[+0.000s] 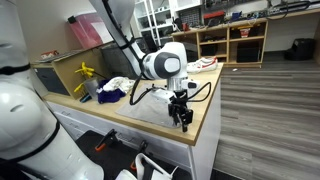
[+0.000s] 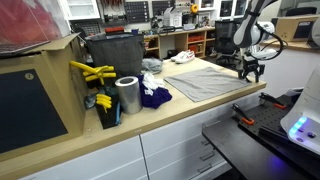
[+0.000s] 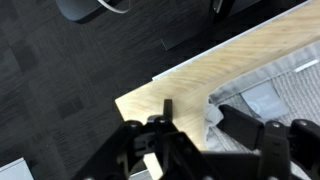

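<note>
The grey towel (image 3: 275, 80) lies flat on the bench (image 3: 160, 95), spreading away from the bench's corner. The fingers (image 3: 238, 122) stand apart over that corner, straddling the towel's bunched tip, not yet clamped.

arm (image 1: 122, 38): reaches down from above, elbow bent
wrist (image 1: 163, 65): turned downward
gripper (image 1: 181, 118): points straight down, jaws partly apart
</note>
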